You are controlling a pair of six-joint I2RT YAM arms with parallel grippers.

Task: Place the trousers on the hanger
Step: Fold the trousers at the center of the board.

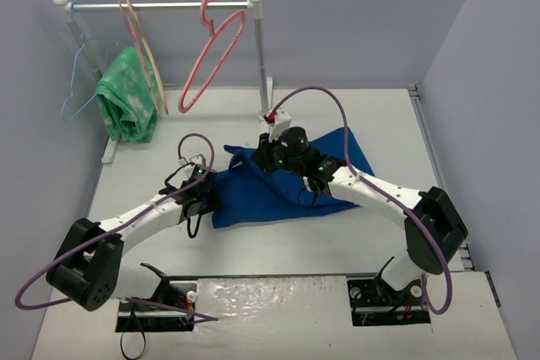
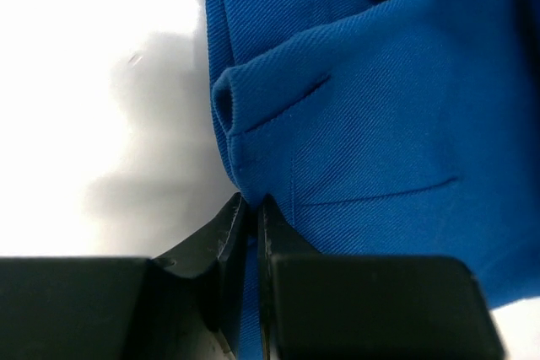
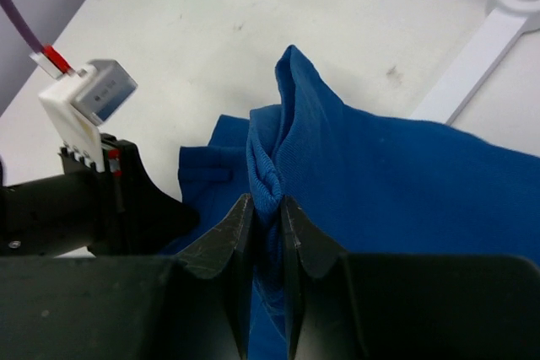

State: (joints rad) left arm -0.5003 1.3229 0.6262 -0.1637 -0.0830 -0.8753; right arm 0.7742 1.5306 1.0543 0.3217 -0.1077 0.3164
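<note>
A: Where are the trousers (image 1: 287, 187)?

B: Lying crumpled on the table (image 1: 169, 137), in the middle, between the two arms.

A: Is anything holding them?

B: Both are. The left gripper (image 2: 251, 204) is pinched tight on their left edge, right at the table top. How much cloth sits between its fingers is hard to tell, as they are nearly touching. The right gripper (image 3: 268, 204) is clamped narrow on a bunched fold at their far edge, which stands up in a ridge.

A: And the hanger (image 1: 211, 52)?

B: Well apart from them, hooked over the rail (image 1: 160, 5) at the back and tilted. A green cloth (image 1: 126, 99) hangs further left.
</note>
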